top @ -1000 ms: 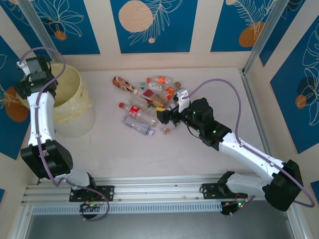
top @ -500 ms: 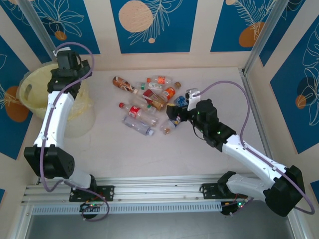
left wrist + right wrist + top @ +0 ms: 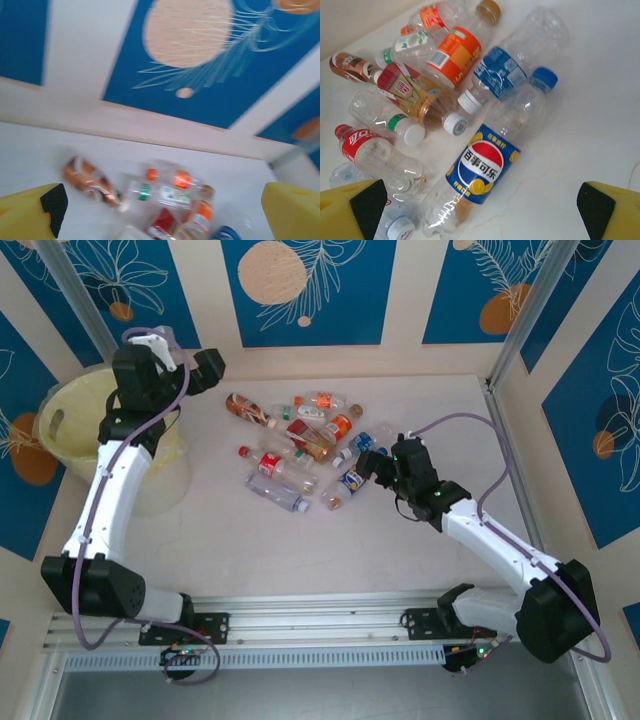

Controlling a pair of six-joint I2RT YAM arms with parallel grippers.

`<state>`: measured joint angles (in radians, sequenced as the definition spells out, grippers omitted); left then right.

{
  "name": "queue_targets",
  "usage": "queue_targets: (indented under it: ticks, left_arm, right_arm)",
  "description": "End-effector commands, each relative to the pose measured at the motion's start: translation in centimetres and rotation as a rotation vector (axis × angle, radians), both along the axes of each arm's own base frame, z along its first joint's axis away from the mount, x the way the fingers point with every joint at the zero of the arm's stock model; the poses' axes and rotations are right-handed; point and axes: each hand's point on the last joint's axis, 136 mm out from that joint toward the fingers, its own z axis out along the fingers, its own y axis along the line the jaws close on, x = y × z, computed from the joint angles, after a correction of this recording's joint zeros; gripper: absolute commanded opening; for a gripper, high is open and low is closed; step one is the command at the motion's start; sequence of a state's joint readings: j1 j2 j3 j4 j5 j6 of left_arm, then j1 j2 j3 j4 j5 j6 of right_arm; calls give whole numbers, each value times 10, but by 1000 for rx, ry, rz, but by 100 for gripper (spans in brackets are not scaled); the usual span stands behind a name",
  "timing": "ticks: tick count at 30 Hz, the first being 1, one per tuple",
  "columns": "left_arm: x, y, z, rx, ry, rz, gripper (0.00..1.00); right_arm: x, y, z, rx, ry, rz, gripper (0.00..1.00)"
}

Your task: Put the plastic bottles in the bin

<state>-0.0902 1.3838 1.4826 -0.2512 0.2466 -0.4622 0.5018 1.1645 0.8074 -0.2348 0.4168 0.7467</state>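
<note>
Plastic bottles (image 3: 300, 445) lie on their sides in a heap on the far middle of the white table (image 3: 300, 540). Most are clear, with red, orange, blue or brown labels and white, blue, red or gold caps. One bottle with a blue label (image 3: 481, 170) has a red, white and blue circle on it and a blue cap. The big pale-yellow bin (image 3: 52, 405) stands at the far left, well apart from the heap. The left gripper (image 3: 205, 368) hangs between the bin and the heap, spread wide and holding nothing. The right gripper (image 3: 367, 465) is just beside the heap, over the blue-label bottle, also spread wide and holding nothing.
</note>
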Motion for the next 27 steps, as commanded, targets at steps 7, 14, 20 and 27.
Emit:
queue_targets:
  ticks: [7, 14, 20, 27]
  left_arm:
    - [-49, -95, -26, -47, -4, -287, 100]
    - [-59, -110, -123, -70, 258, -136, 100]
    - [-73, -107, -195, -29, 461, -58, 100]
    - [-97, -90, -259, -55, 673, 170, 100]
  right_arm:
    - [-9, 26, -29, 155, 151, -50, 100]
    - [-6, 54, -25, 159, 88, 43, 100]
    - [-3, 49, -18, 118, 59, 38, 100]
    - [-5, 46, -14, 95, 18, 59, 100]
